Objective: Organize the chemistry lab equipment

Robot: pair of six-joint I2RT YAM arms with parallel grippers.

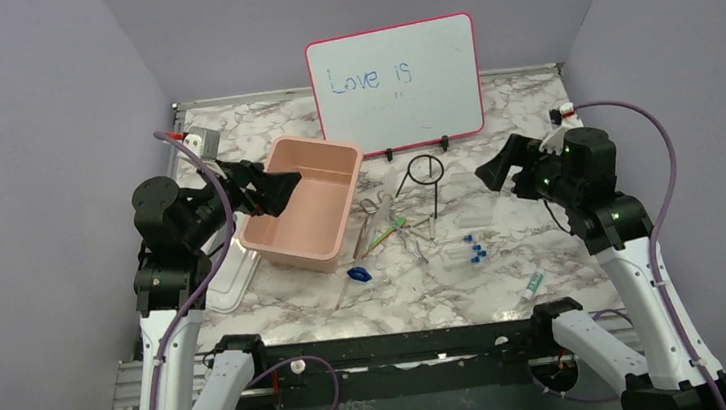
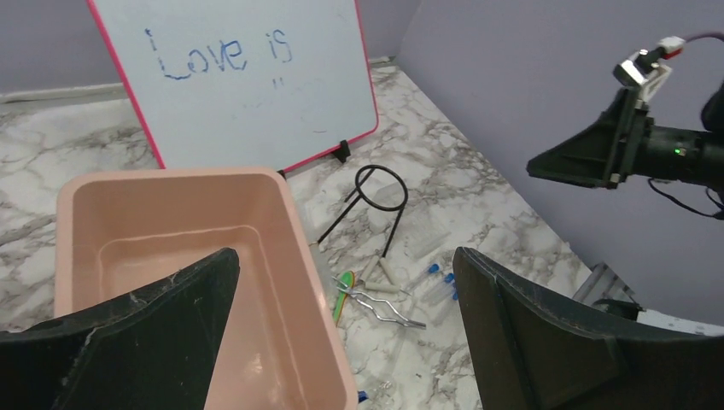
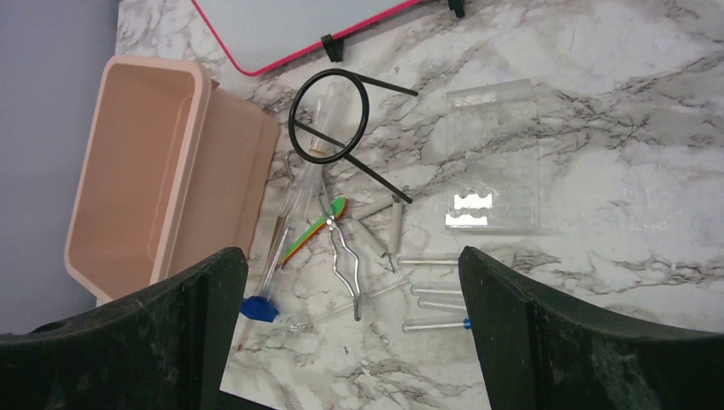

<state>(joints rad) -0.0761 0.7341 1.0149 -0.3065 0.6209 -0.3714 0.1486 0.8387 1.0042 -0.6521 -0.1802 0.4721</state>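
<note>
Ref: clock dirs per top cam, 12 = far wall.
L gripper (image 1: 282,191): jaws spread wide, nothing between them. I see it hanging over the 9 o'clock end of the tub (image 1: 290,249).
R gripper (image 1: 494,172): jaws wide too, nothing held. It's raised above the table (image 1: 526,109) at 3 o'clock of the clutter, nose toward 9.
Ring stand (image 3: 329,115): black wire, at 3 o'clock of tub and 6 o'clock of whiteboard (image 1: 397,81). It's upright.
Tongs (image 3: 343,256): thin metal, flat on table at 6–7 o'clock of ring stand.
Green tool (image 3: 309,232): slim, betw. tub and tongs, one end touching the tongs.
Tubes (image 3: 435,295): clear w/ blue caps, several lying flat near tongs, at their 3–4 o'clock.
Clear plastic piece (image 3: 493,154): flat on table, 3 o'clock of ring stand.
Blue bit (image 1: 360,274): small, at 3–4 o'clock of tub's near corner; can't ID it.
Lid (image 1: 231,280): white, flat, just beside tub at 7–8 o'clock.
</note>
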